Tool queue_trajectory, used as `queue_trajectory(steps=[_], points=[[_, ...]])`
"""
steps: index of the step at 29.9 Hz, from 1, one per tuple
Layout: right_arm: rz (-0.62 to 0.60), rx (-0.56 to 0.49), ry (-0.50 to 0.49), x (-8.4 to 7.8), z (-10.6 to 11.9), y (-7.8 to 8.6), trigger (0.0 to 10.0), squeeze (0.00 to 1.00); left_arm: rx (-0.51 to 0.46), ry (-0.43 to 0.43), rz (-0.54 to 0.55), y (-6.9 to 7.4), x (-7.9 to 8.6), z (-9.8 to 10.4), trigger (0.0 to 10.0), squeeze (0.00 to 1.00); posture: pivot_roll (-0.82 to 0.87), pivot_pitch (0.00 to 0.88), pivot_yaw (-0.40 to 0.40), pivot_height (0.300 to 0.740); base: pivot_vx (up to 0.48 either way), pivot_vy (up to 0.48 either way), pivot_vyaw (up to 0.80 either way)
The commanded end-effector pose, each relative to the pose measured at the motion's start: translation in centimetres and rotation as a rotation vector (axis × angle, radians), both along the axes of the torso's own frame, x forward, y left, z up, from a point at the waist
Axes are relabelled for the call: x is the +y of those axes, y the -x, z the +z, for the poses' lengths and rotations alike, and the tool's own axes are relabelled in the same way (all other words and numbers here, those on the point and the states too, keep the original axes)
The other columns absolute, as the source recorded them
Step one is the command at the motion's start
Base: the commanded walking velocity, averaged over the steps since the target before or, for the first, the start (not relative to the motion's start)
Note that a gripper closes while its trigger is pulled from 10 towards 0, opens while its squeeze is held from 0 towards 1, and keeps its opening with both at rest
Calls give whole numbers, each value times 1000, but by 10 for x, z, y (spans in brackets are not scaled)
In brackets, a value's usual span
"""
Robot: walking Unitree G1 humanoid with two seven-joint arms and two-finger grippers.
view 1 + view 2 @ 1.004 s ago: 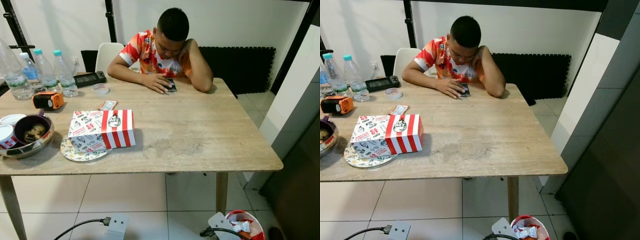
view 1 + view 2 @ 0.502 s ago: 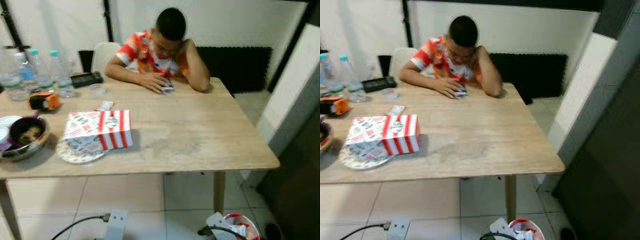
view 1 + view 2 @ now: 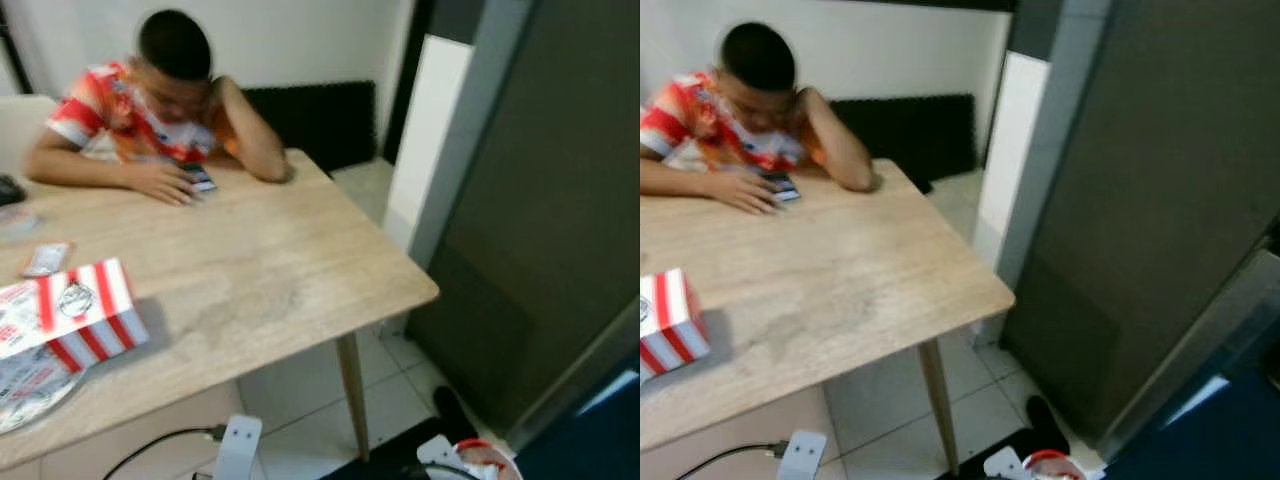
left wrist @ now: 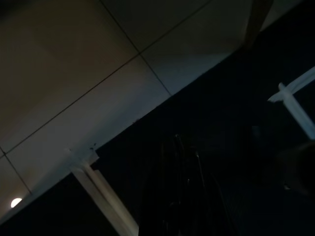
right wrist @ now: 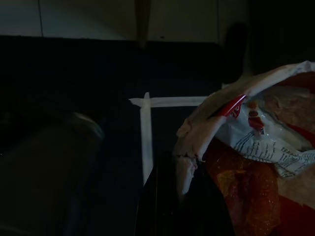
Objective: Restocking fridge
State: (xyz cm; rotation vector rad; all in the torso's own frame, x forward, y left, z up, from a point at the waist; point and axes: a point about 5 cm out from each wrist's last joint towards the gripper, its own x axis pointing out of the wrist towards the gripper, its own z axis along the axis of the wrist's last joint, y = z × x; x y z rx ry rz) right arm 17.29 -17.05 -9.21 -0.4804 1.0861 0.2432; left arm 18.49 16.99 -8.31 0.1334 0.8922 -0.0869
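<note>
A tall dark grey fridge side [image 3: 540,200] rises at my right, its door closed. Low in the picture is the rim of a red and white tub [image 3: 480,462] with crumpled wrappers inside. In the right wrist view the tub [image 5: 256,162] sits right against my right gripper [image 5: 184,196], whose dark fingers close on its torn white rim. My left arm [image 3: 238,445] hangs low by the floor. Its gripper [image 4: 184,196] is a dark shape over floor tiles and white tape lines.
A wooden table [image 3: 270,260] stands to my left, one leg [image 3: 352,395] close to me. A person [image 3: 160,100] sits at its far side looking at a phone. A red-striped box [image 3: 70,315] lies near the front edge. Tiled floor runs between table and fridge.
The camera has swung right: table and person slid left, bottles and bowl left the picture, the dark fridge came in. The tub stays low at my right.
</note>
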Motion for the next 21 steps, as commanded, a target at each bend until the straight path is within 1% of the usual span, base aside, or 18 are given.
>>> queue_trajectory(steps=[1,8,10,11,13,15,19,21], points=[[-16,-30,2,-3,2,-4,10000,0,-1,6,-16,2,-6,-1,10000,0,33,0,-32,740,0,0,-800],[-23,-32,-5,-2,2,-3,10000,0,-16,-9,-34,-5,3,3,10000,0,30,0,-29,740,0,0,-800],[-23,-28,-4,-2,1,-2,10000,0,-19,-17,-43,-7,8,5,10000,0,30,0,-27,740,0,0,-800],[-38,-20,-6,-2,1,-1,10000,0,-24,-22,-43,-9,14,6,10000,0,30,0,-27,740,0,0,-619],[-48,-16,-9,-2,0,0,10000,0,-26,-23,-40,-9,17,7,10000,0,30,0,-27,740,0,0,-619],[-43,-13,-10,-2,0,0,10000,0,-30,-19,-32,-10,22,8,10000,0,30,0,-27,740,0,0,0],[-23,-9,-2,-2,0,1,10000,0,-34,-18,-29,-11,26,9,10000,0,30,0,-27,740,0,0,0],[-19,-9,0,-2,0,1,10000,0,-42,-3,-20,-14,29,11,10000,0,30,0,-27,740,0,0,0]])
